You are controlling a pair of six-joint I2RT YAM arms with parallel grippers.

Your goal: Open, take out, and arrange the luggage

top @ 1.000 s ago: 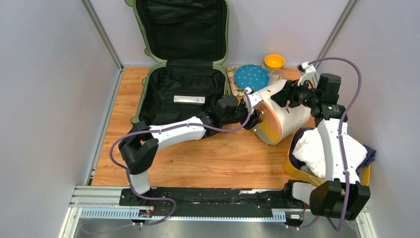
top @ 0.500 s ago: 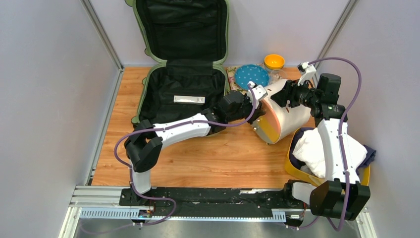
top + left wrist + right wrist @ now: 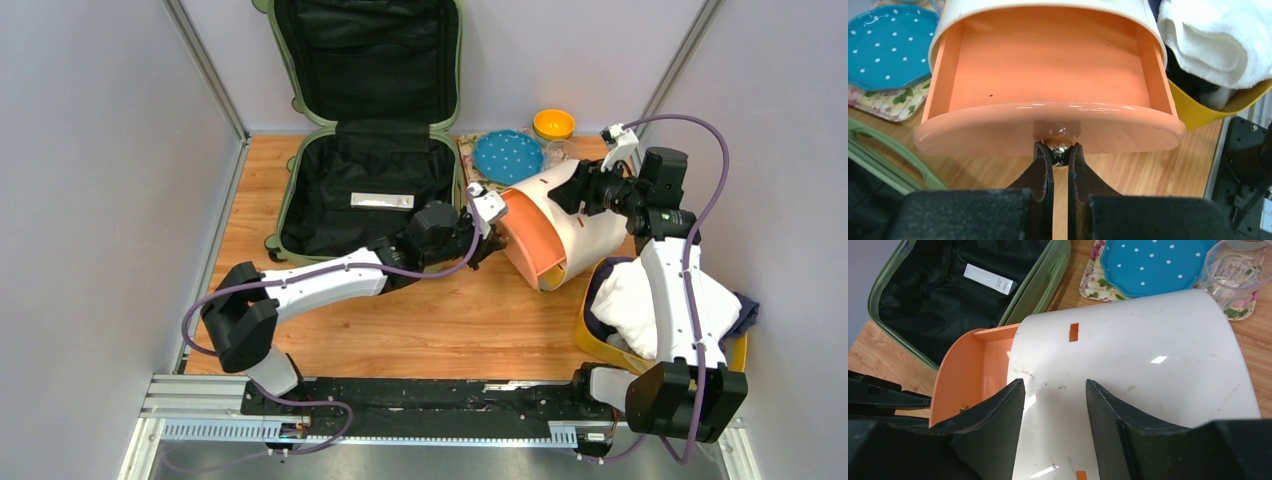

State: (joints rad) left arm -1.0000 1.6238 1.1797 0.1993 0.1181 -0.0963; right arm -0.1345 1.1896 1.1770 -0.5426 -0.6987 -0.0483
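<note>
The large sage-green hard-shell luggage [image 3: 330, 180] lies open at the back left of the wooden table [image 3: 450, 320], its black-lined lid upright against the rear wall. Just to its right, a rounded cream plastic drawer box [image 3: 590, 225] sits tilted, with its orange drawer [image 3: 1048, 65] standing partly out. The right gripper [image 3: 1054, 385] is over the cream shell with its fingers spread; whether they touch it is unclear. A blue polka-dot plate [image 3: 508, 155] sits behind the box. The left gripper [image 3: 1060, 152] is pinched onto the drawer's small round metal knob [image 3: 1058, 145].
</note>
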